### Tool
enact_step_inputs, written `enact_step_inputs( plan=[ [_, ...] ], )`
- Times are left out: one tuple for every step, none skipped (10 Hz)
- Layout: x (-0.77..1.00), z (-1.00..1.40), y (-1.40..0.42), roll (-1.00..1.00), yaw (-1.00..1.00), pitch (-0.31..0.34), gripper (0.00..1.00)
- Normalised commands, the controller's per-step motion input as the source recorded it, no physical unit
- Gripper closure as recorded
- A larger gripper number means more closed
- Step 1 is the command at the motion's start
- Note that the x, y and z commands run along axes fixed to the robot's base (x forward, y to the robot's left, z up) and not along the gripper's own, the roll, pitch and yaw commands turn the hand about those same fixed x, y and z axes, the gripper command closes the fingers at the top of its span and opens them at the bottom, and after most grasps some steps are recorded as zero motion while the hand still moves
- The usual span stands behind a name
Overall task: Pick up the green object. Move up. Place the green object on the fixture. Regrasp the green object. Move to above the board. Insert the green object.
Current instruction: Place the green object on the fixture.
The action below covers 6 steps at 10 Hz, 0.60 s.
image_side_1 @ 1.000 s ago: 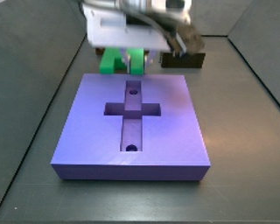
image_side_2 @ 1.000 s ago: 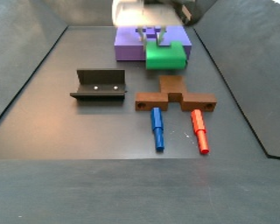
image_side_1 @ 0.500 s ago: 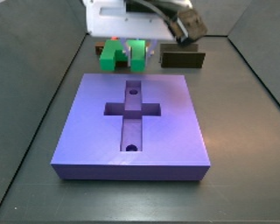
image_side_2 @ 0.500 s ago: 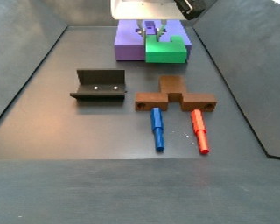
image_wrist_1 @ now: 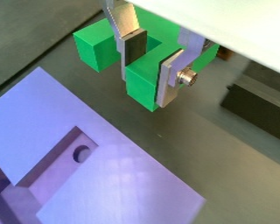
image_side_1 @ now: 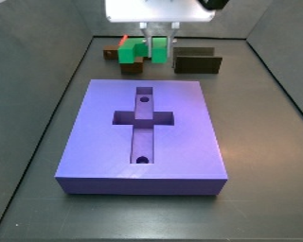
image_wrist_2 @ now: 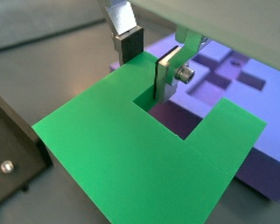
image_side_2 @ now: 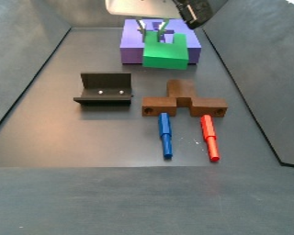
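Green piece lifted, not yet on the fixture.
My claw (image_wrist_1: 152,63) grips one prong of the green object (image_wrist_2: 143,157) in the air beyond the board's (image_side_1: 148,175) far edge; fixture (image_side_2: 103,90) placement, regrasp and insertion remain.

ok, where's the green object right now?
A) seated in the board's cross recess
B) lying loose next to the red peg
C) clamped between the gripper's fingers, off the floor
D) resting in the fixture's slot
C: in both wrist views the gripper has its fingers closed on one prong of the green object, which hangs clear of the board and the fixture.
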Motion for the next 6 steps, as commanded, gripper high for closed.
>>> enact_step_inputs(
  plan=[
    [0.71, 0.55, 0.2, -0.92, -0.11, 0.0, 1.0],
    [0.93, 0.0, 0.1, -0.61, 0.0, 0.186, 1.0],
    [0.9, 0.08, 0.06, -0.74, 0.0, 0.129, 1.0],
    [0.91, 0.08, 0.0, -0.73, -0.06, 0.206, 1.0],
    [0.91, 0.14, 0.01, -0.72, 0.0, 0.194, 1.0],
    [0.9, 0.29, 0.06, -0.65, 0.0, 0.26, 1.0]
  ],
)
